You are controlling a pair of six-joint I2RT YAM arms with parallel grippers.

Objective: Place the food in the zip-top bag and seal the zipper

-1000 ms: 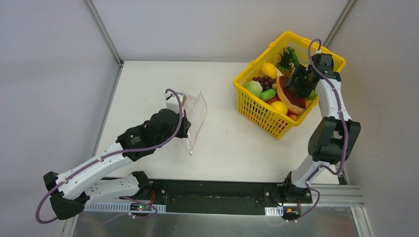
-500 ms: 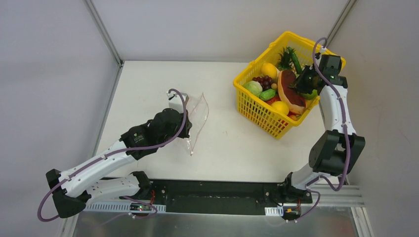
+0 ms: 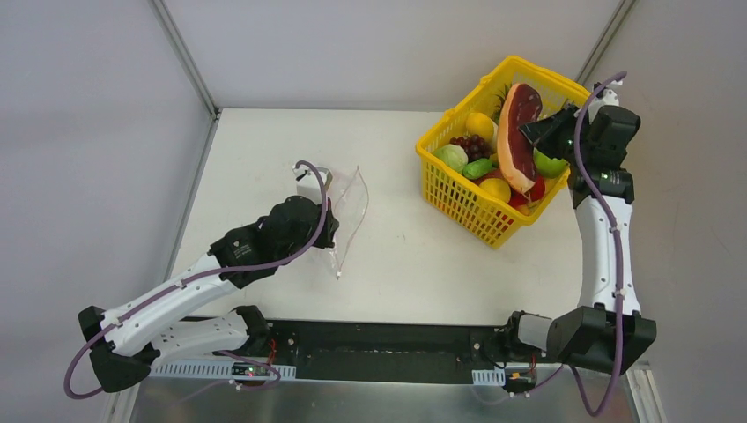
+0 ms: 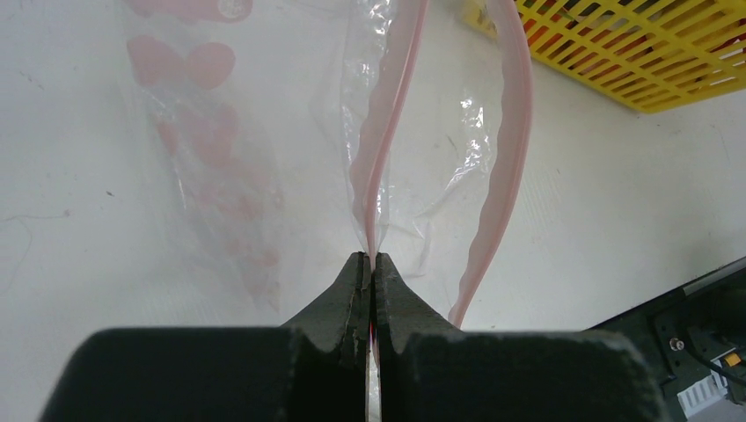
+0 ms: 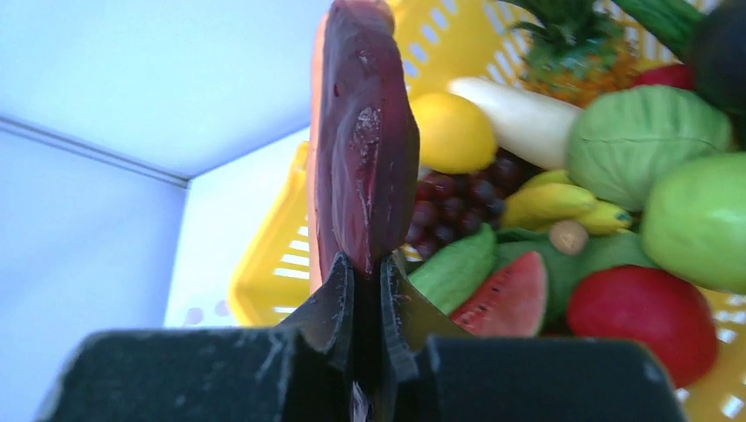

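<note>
Meat slab (image 3: pixel 518 132) now up over basket (image 3: pixel 462 203), in right hand (image 3: pixel 542 132); fruit (image 3: pixel 480 125) inside

You are seeing one yellow plastic lattice basket (image 3: pixel 462 207) at two o'clock, one clear floppy plastic zip-top bag (image 3: pixel 352 203) at nine o'clock, one flat red-brown toy meat slab (image 3: pixel 515 132), one purple grape bunch (image 3: pixel 471 144), one round green cabbage (image 3: pixel 450 157) and one yellow lemon (image 3: pixel 480 125).

Right gripper (image 3: pixel 539 132) up over the yellow lattice basket (image 3: pixel 458 204), pinching a red toy steak (image 3: pixel 518 132) held on edge above the rim. In the basket: green cabbage (image 3: pixel 451 157), purple grapes (image 3: pixel 471 143), lemon (image 3: pixel 480 125), cucumber (image 3: pixel 478 167). Well apart above the white table (image 3: pixel 264 150), left gripper (image 3: pixel 331 234) holding the clear zip-top bag (image 3: pixel 348 203) by its rim, pink zipper (image 3: pixel 354 231) bowed open.
</note>
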